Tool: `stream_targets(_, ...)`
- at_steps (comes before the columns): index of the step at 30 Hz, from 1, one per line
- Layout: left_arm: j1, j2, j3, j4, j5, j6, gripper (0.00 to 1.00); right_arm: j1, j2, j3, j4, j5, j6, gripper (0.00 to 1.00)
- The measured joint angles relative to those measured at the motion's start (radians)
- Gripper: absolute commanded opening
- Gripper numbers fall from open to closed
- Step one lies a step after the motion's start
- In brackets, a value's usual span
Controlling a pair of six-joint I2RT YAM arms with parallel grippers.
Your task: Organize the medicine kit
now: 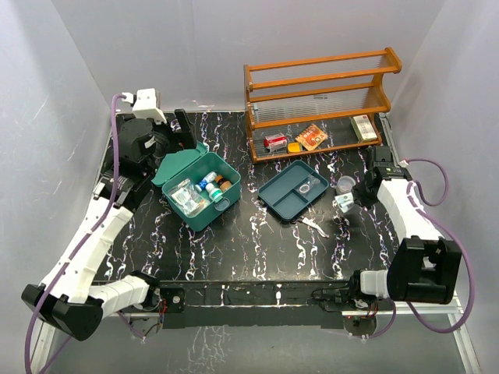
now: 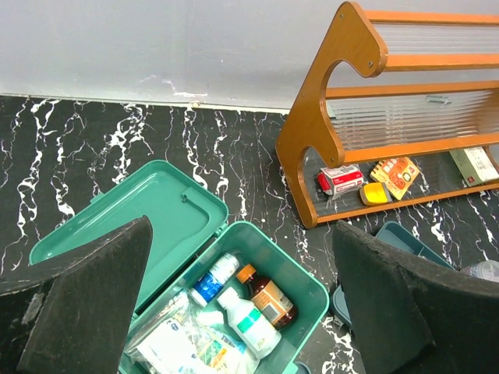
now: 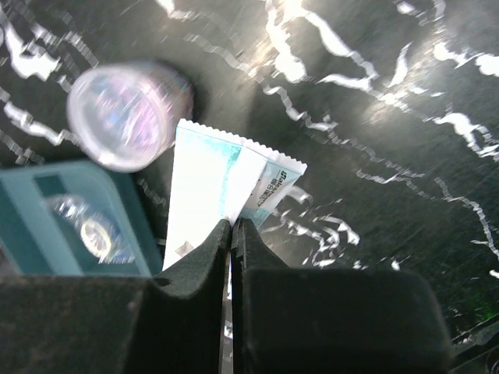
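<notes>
Right gripper (image 3: 231, 224) pinches a white-teal sachet (image 3: 207, 178) (serrated edge); left gripper (image 2: 242, 300) gapes wide above the medicine kit (image 2: 168, 214).

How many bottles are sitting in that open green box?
3 in the green box: a blue-labelled bottle by the lid, a brown bottle with an orange cap, a white bottle lying between them. More could hide under the plastic packets.

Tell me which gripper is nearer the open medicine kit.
Left. The left gripper hangs open high above the medicine kit; the right gripper is far off, beyond the blue tray, shut on a sachet.
</notes>
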Motion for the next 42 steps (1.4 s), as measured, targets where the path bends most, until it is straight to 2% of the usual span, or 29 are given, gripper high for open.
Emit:
stream_targets(3,0.0,0.012,0.0,0.001,0.005,-0.01,0.99,0.056,-0.034,0.011,-0.005,-0.037,0.001,0.0)
stream_targets(9,0.0,0.028,0.0,0.003,0.028,-0.04,0.99,0.264,-0.019,0.094,-0.001,-0.064,0.021,0.0)
stream_targets(13,0.0,0.034,0.0,0.015,0.044,-0.056,0.99,0.386,0.049,0.149,0.031,-0.06,0.028,0.0)
stream_targets(18,0.0,0.04,0.0,0.015,0.05,-0.072,0.99,0.482,0.175,0.172,0.067,-0.069,0.026,0.0)
stream_targets(24,0.0,0.031,-0.022,0.011,0.05,-0.129,0.99,0.535,0.295,0.172,0.107,-0.127,0.018,0.0)
stream_targets(42,0.0,0.023,-0.043,-0.021,0.066,-0.158,0.99,0.541,0.367,0.173,0.129,-0.145,0.046,0.0)
